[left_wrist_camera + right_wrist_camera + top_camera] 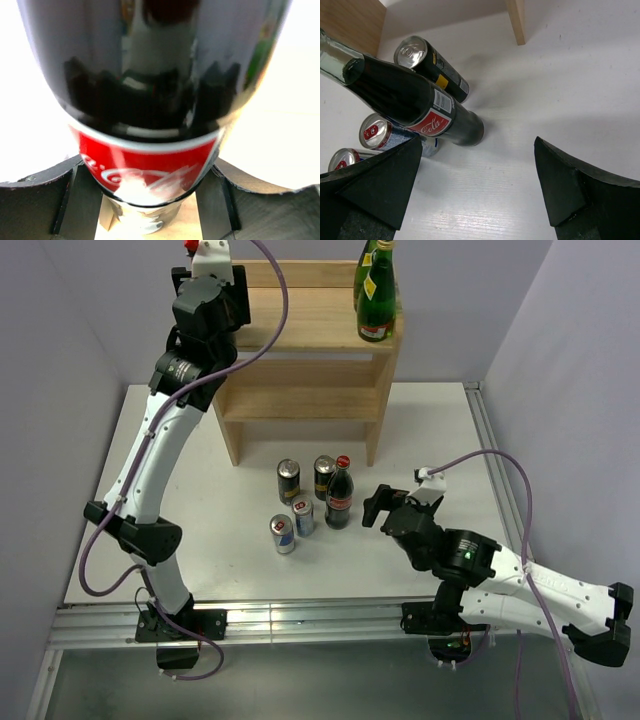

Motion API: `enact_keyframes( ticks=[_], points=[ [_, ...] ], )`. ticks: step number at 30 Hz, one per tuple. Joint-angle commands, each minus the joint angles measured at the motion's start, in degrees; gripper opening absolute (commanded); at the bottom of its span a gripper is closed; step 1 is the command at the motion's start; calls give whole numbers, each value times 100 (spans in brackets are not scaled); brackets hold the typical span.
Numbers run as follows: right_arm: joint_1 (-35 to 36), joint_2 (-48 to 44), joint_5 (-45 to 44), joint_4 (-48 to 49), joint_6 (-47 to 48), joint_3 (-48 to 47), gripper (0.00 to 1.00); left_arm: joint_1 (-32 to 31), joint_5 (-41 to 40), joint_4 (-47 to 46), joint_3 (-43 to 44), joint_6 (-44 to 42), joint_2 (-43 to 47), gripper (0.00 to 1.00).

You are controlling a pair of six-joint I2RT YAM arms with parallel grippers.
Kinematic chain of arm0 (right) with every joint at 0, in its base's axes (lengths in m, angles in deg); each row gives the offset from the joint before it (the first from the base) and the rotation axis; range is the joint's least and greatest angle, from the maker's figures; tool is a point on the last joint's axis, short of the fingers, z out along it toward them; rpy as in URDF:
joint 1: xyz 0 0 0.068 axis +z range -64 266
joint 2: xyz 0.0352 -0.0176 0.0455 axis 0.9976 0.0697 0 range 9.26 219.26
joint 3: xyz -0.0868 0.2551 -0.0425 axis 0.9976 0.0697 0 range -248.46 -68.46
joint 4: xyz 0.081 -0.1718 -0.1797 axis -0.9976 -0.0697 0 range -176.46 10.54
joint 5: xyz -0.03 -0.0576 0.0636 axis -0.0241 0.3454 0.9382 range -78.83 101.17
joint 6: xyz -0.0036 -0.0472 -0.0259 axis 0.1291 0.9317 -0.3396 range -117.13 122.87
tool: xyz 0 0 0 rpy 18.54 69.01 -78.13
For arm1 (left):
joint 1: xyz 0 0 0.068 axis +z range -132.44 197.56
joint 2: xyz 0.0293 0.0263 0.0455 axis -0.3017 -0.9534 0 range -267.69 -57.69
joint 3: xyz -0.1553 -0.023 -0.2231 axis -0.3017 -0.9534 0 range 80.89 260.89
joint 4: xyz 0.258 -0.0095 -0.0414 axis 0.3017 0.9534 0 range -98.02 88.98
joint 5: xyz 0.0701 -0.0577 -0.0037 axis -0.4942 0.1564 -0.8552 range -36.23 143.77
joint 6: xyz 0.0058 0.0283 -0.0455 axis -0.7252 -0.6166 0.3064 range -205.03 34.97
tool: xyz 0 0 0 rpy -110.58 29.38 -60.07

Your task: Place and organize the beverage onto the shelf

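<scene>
The light wooden shelf [310, 390] stands at the back of the table. My left gripper [210, 285] is up at the left end of its top tier, shut on a Coca-Cola bottle [150, 100] whose red cap [190, 246] shows above the wrist. In the left wrist view the bottle fills the frame between the fingers [85, 200], over wood. Two green bottles [377, 290] stand at the top tier's right end. A second cola bottle [339, 492] stands on the table. My right gripper [378, 505] is open and empty just right of this bottle [415, 107].
Several cans stand by the table bottle: two dark ones [288, 480] [324, 475] behind and two silver ones [303, 515] [282, 533] in front. The right wrist view shows a dark can [432, 65], silver cans [380, 132] and the shelf's leg [516, 20].
</scene>
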Motion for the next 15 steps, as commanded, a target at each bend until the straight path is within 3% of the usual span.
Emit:
enact_keyframes(
  ticks=[1,15],
  points=[
    [30,128,-206,51,-151,-11,100,273,391,-1274,195,367,408,0],
    [30,356,-233,51,-178,-108,100,730,611,-1757,-895,816,689,0]
  ],
)
